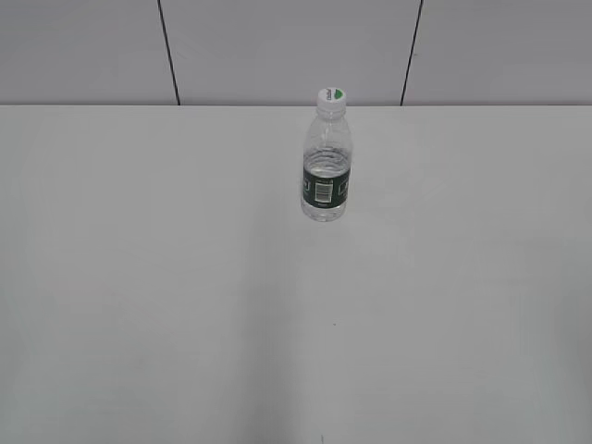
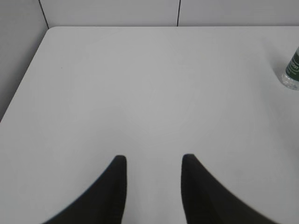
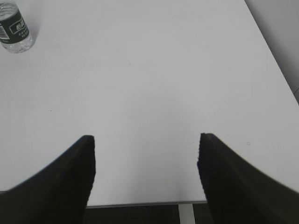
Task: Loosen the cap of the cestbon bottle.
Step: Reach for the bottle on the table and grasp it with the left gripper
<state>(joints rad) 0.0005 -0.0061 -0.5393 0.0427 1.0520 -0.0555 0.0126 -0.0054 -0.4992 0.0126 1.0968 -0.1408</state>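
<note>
The cestbon bottle (image 1: 326, 176) stands upright near the back middle of the white table, clear with a dark green label band and barcode panel. Its white cap (image 1: 331, 97) with a green patch sits on the neck. No gripper shows in the exterior view. In the left wrist view the bottle's base (image 2: 292, 74) is at the far right edge, and my left gripper (image 2: 154, 161) is open and empty over bare table, far from it. In the right wrist view the bottle (image 3: 14, 30) is at the top left, and my right gripper (image 3: 145, 140) is open wide and empty near the table's front edge.
The white table (image 1: 185, 277) ends at a grey panelled wall (image 1: 277, 46) behind the bottle. The table's left edge (image 2: 23, 84) shows in the left wrist view, and its front edge (image 3: 140, 204) and right edge (image 3: 273, 60) show in the right wrist view.
</note>
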